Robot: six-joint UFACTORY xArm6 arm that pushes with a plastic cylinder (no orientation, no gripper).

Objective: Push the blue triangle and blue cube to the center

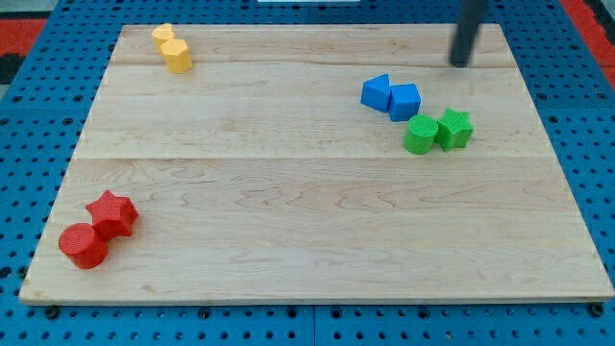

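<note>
Two blue blocks sit side by side in the upper right part of the wooden board (288,192). The left one (376,92) looks like the blue triangle and the right one (405,101) like the blue cube, and they touch. My tip (462,63) is at the view's top right, above and to the right of the blue pair, apart from them. The rod rises out of the top edge of the view.
A green cylinder (420,135) and a green star (455,129) lie just below right of the blue blocks. Two yellow blocks (173,48) sit at the top left. A red star (112,213) and a red cylinder (84,245) sit at the bottom left.
</note>
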